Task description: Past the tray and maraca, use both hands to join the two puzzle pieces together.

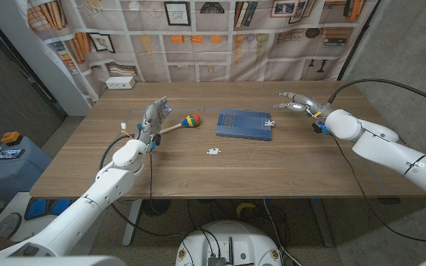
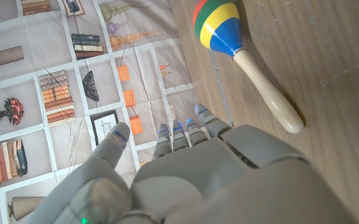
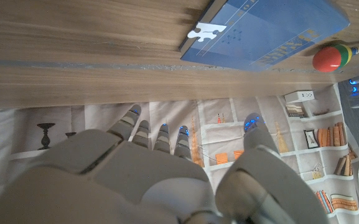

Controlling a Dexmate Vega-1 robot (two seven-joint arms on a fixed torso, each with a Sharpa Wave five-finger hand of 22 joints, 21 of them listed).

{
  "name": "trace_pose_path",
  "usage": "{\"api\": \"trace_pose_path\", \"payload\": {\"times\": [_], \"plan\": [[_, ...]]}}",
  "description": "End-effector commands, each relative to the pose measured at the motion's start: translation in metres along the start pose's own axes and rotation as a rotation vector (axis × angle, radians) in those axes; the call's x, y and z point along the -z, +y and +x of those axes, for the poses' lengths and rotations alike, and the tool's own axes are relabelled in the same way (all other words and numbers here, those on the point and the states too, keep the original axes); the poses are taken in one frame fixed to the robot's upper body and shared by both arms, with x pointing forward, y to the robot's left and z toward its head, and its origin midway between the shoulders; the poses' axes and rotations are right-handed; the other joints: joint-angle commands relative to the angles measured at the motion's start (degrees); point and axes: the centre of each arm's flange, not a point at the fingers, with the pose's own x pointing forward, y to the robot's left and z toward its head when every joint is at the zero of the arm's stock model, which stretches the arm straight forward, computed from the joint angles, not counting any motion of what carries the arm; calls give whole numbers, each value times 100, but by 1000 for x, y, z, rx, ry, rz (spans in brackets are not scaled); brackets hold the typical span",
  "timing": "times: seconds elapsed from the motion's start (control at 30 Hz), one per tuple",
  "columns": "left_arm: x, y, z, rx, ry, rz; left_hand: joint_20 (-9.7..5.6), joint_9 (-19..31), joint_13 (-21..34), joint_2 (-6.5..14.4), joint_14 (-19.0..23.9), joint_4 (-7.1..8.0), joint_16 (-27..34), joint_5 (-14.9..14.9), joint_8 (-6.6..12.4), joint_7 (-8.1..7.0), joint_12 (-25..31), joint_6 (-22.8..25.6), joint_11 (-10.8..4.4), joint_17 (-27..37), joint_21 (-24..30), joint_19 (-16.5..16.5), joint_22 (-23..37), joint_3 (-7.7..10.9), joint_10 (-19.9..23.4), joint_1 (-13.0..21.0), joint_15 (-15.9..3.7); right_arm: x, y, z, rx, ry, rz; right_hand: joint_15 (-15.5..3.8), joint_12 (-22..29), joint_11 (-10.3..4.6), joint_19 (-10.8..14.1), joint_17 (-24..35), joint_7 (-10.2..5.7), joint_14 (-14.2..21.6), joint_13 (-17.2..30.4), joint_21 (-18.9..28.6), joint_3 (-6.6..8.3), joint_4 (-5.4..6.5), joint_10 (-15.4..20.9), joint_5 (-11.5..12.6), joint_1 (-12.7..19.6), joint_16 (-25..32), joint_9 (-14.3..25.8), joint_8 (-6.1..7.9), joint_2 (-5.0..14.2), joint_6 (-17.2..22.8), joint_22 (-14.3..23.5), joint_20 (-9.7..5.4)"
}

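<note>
- On the wooden table [image 1: 198,174], two white puzzle pieces lie well apart: one puzzle piece [image 1: 213,151] sits on bare wood in front of the blue tray [image 1: 244,124]; the other puzzle piece [image 1: 270,123] rests at the middle of the tray's right edge, seemingly on its edge.
- Left hand [image 1: 153,118]: raised just beside the handle of the maraca [image 1: 181,123], fingers apart, holding nothing.
- Right hand [image 1: 298,103]: raised beyond the tray's right end, fingers spread, holding nothing.
- Step in hand, as judged: the approach; neither piece is gripped yet.
- Procedure: route the left hand clear of the maraca to the piece on bare wood, and bring the right hand down to the piece at the tray's edge. Pinch each piece by its edges, leaving tab and socket exposed.
- Caution: both pieces are thin and flat, so a fingertip may slide them instead of lifting.
- Appearance: small, white, with visible knobs; the surface shows no print.
</note>
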Motion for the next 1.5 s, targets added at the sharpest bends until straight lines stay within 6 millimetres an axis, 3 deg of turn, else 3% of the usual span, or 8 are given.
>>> {"api": "trace_pose_path", "payload": {"times": [0.03,0.37,0.47,0.7,1.2,1.5], "plan": [[2,1,-7,-19,0,-4,22,26,25,424,35,-8,24,30,8,-16,-1,31,0,16,6,45,13,49,42,-32,-36,-14,-12,0,-54,25,-133,8,31,34,-273,11,-15,-78,32,-48,59,1,-81,33,163,3,27,61,-28,109,21,37],[0,3,-13,-35,9,2,56,28,25,423,90,-2,32,30,2,-24,-3,33,-3,16,4,53,13,65,58,-41,-24,-23,-18,7,-106,40,-237,143,9,88,-456,11,5,-269,37,8,143,7,-243,114,443,-24,39,142,-89,321,21,72],[1,3,-14,-34,8,-3,55,28,26,420,114,2,37,30,0,-21,-1,32,-3,17,5,61,13,69,70,-46,-23,-26,-20,9,-121,49,-269,173,-1,210,-467,11,-24,-333,37,31,164,13,-327,133,530,-25,43,167,-123,397,21,82],[4,3,-17,-39,19,-6,52,29,26,423,132,9,33,30,-2,-19,-1,36,6,18,6,72,14,81,85,-53,-29,-33,-20,17,-178,78,-341,283,-33,326,-496,10,-55,-423,36,47,185,19,-518,148,642,-28,47,202,-179,509,21,123],[2,7,-14,-35,24,3,53,30,27,423,160,21,28,31,-2,-23,1,49,-18,19,4,84,14,100,116,-65,-38,-49,-16,33,-267,154,-452,489,-36,554,-373,18,94,-593,54,114,225,36,-1001,226,908,-9,96,9,-337,1,18,204],[3,8,-16,-40,32,4,51,31,28,420,169,29,20,31,0,-16,-3,62,-15,19,1,88,14,113,126,-74,-38,-52,-14,38,-283,183,-498,501,-24,578,-304,19,77,-597,58,128,249,35,-1076,251,992,3,121,30,-344,-9,14,193]]}}
